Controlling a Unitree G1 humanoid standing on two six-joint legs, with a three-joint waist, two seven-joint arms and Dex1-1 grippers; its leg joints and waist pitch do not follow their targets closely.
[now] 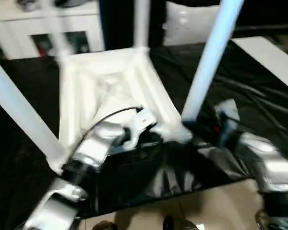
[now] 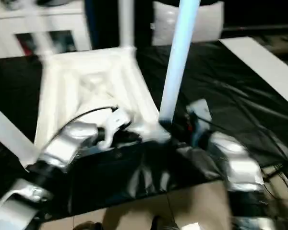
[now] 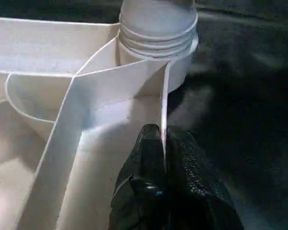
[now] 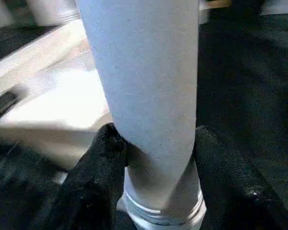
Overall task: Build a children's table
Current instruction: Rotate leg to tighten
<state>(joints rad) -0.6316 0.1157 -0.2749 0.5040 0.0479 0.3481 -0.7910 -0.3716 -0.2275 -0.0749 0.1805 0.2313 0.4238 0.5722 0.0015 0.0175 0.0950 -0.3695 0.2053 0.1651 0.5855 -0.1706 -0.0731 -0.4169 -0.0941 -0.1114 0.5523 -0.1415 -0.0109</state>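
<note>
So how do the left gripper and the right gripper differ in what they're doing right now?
The left gripper is pinched shut on a thin rib of the tabletop; the right gripper is set wider, around a round leg near its socket. The left holds a flat edge; the right clasps a tube. Both have black fingers and grip the white children's table.

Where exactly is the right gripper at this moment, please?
In the head views it is on the right, low at the near corner of the upturned children's table; the right gripper clasps the foot of a leg just above its socket.
</note>
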